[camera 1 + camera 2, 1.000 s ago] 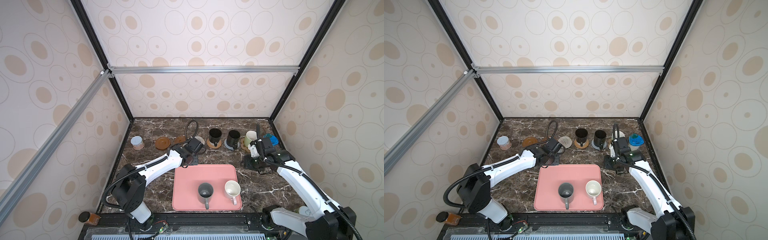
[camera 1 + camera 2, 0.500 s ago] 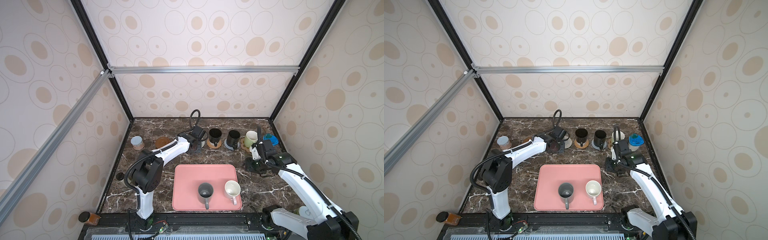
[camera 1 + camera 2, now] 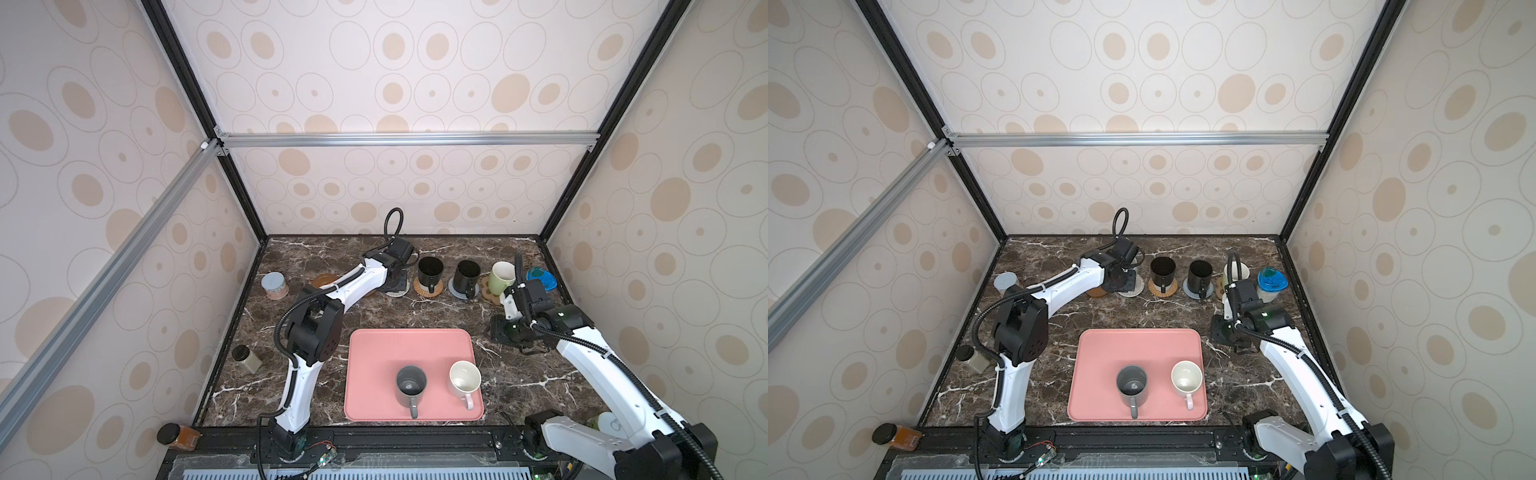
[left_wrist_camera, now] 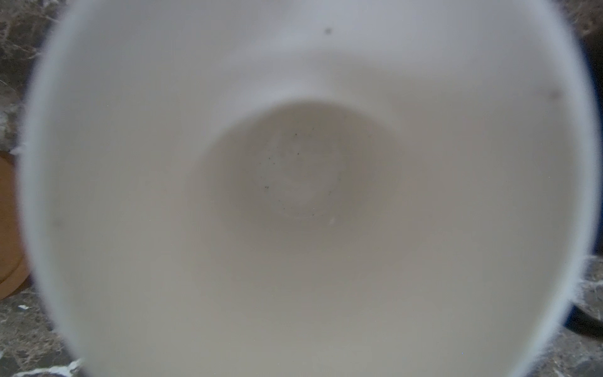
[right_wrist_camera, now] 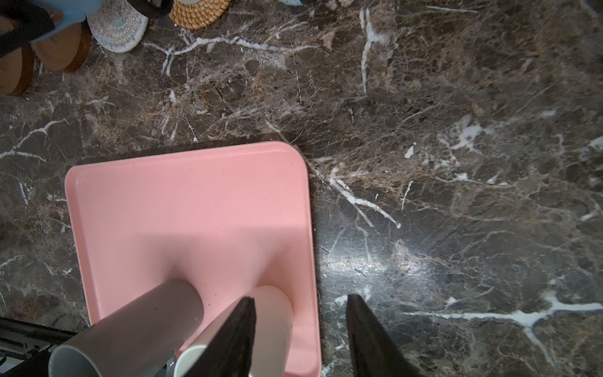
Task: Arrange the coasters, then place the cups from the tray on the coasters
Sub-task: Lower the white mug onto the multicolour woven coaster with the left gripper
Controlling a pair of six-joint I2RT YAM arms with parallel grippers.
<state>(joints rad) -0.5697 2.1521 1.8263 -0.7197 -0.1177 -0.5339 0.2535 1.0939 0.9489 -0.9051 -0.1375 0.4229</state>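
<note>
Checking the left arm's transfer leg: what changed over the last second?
The left claw, shut on the light blue cup throughout, swung from near the tray's far corner back to the coaster row, over the cream woven coaster; whether the cup has landed is hidden. Unchanged: right claw open, empty beside the tray; grey cup and pink-handled cup on it; black cups and green cup on coasters.

White arm links w/ black joints, left arm (image 3: 359, 281), right arm (image 3: 594, 353), black ribbed cables, right gripper (image 5: 300, 297) black tapered fingers (image 5: 235, 342)
</note>
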